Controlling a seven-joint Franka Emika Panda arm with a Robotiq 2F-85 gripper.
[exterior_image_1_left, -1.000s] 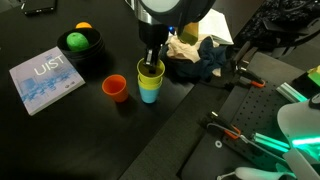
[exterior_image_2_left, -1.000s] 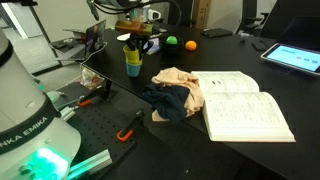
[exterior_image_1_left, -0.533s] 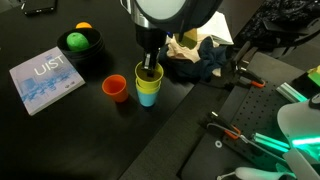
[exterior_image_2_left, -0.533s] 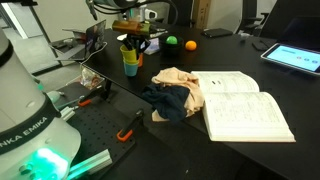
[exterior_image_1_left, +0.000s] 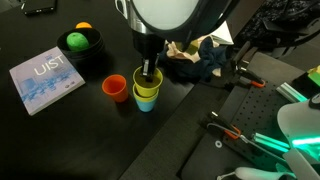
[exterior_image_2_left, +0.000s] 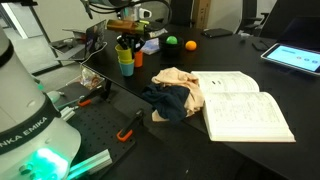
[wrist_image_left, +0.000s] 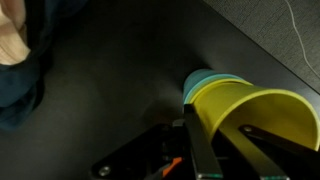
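My gripper (exterior_image_1_left: 148, 72) is shut on the rim of a yellow cup (exterior_image_1_left: 146, 86), one finger inside it and one outside. The yellow cup sits nested in a second yellow cup, which is in a blue cup (exterior_image_1_left: 146, 102) on the black table. In the wrist view the yellow cup (wrist_image_left: 246, 112) fills the lower right, with the blue cup (wrist_image_left: 204, 82) showing behind it and my gripper (wrist_image_left: 235, 150) clamped on the rim. In an exterior view the cup stack (exterior_image_2_left: 125, 60) stands on the table under the gripper (exterior_image_2_left: 127, 43). An orange cup (exterior_image_1_left: 115, 88) stands just beside the stack.
A black bowl holds a green ball (exterior_image_1_left: 76, 41) beside an orange ball (exterior_image_1_left: 84, 27). A blue booklet (exterior_image_1_left: 45, 79) lies nearby. Crumpled cloths (exterior_image_2_left: 175, 90) and an open book (exterior_image_2_left: 245, 105) lie on the table. Tools and a robot base (exterior_image_2_left: 30, 120) stand at the table edge.
The gripper has moved the stacked cups a little sideways, closer to the orange cup. Its grip on the yellow rim is unchanged.
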